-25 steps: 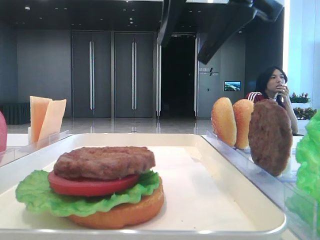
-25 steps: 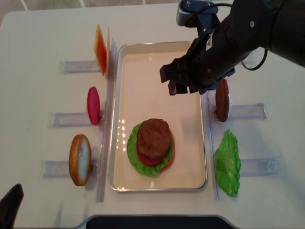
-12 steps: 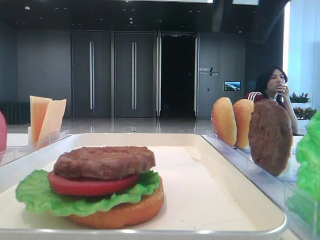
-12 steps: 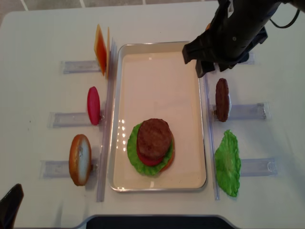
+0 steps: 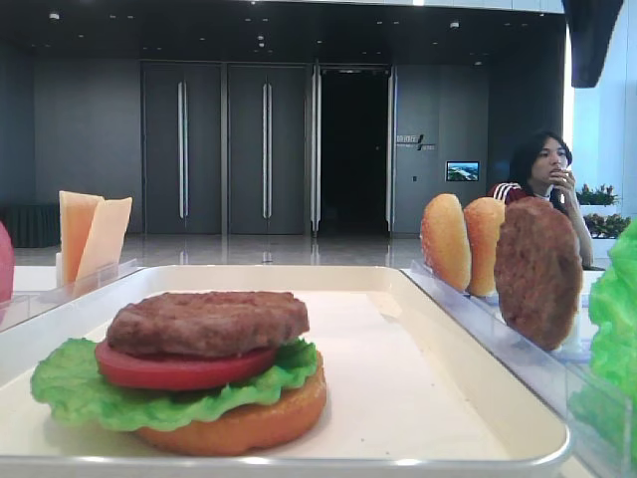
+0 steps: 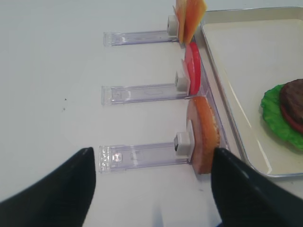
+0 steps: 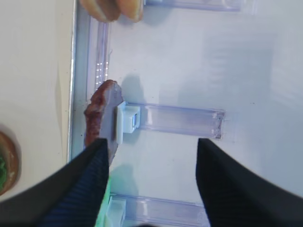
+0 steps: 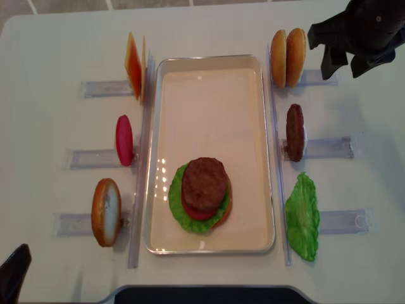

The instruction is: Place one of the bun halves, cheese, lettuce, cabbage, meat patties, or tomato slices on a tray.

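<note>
Right tool (image 8: 345, 63) spread apart, empty, above surface (image 8: 50, 50) beside two upright bun halves (image 8: 288, 49). Left tool (image 6: 151, 189) likewise apart. Stacked on tray (image 8: 209, 95): bun, lettuce (image 8: 179, 212), tomato, patty (image 8: 205, 180).

No readable text, label, brand or number anywhere in view.

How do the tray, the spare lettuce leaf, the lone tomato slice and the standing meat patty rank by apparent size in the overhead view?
1. tray
2. lettuce leaf
3. meat patty and tomato slice: both stand edge-on and look alike, so unranked.
</note>
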Motion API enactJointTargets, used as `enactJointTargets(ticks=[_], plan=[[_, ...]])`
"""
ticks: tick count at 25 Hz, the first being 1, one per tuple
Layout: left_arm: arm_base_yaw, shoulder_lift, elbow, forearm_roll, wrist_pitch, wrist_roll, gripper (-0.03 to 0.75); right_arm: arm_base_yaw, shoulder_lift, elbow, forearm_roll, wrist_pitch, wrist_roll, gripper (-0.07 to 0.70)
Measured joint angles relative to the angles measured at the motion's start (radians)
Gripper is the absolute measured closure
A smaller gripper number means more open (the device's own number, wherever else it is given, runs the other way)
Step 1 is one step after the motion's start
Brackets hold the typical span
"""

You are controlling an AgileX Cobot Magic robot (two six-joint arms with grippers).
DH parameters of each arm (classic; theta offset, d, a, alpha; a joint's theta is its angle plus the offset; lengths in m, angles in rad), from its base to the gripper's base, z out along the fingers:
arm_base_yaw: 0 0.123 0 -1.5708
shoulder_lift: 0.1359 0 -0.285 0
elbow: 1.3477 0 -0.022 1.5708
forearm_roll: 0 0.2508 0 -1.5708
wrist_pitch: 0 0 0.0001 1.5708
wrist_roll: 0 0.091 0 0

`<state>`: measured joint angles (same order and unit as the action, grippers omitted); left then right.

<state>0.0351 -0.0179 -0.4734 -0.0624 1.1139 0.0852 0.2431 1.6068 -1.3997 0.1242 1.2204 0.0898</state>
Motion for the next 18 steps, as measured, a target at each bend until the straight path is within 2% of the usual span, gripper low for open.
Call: enactJointTargets(ticks=[10, 18], plan=[[0.0, 0.0, 0.0, 0.0, 0.0, 0.0, 0.136, -0.156, 0.0, 0.0, 0.003, 0.0, -0.077, 0.21], [0.0, 0.0, 0.0, 0.0, 0.0, 0.0, 0.136, -0.183, -0.001, 0.0, -0.008, 0.001, -0.104, 0.21]])
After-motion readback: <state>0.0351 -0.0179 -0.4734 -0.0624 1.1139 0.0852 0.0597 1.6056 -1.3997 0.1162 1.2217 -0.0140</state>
